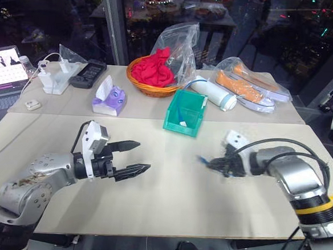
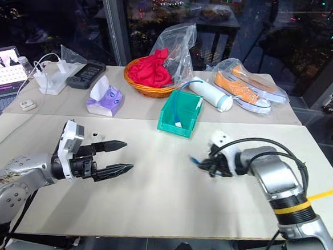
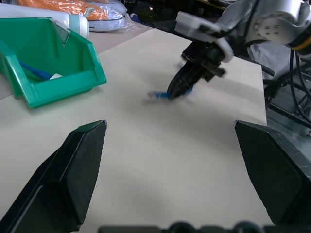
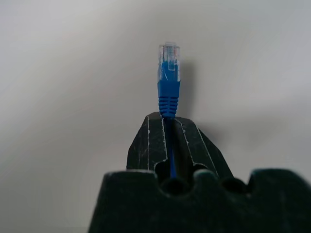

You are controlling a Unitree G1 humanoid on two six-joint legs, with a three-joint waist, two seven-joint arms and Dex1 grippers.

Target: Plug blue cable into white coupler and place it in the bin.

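Blue cable (image 4: 168, 82) pinched in shut right tool (image 1: 216, 163), plug pointing nine o'clock toward left tool (image 1: 134, 157), gaping wide, empty.

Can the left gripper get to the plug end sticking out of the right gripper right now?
Probably yes. The left gripper is open, and bare table lies between it and the blue cable, whose plug sticks out past the shut right gripper.
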